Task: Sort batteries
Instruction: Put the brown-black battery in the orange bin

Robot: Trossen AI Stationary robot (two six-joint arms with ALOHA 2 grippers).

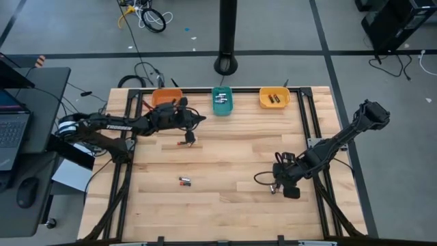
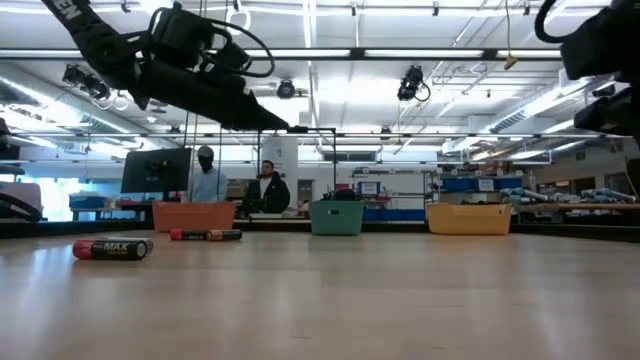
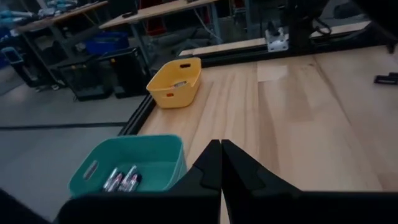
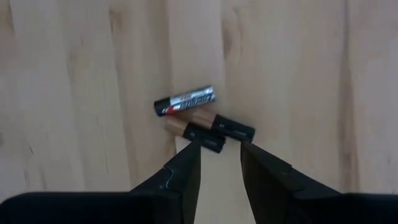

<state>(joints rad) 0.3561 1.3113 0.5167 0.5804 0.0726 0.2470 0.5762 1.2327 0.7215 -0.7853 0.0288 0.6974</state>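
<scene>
Right gripper, fingers parted, holding nothing, hangs just above three clustered batteries that its wrist view reveals; left gripper is closed, empty, near the teal bin.

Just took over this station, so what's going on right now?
Battery sorting is under way. The right gripper hovers open over three loose batteries at the table's front right. The left gripper is shut, up near the teal bin, which already holds cells, as does the yellow bin. Three more batteries lie on the table.
</scene>
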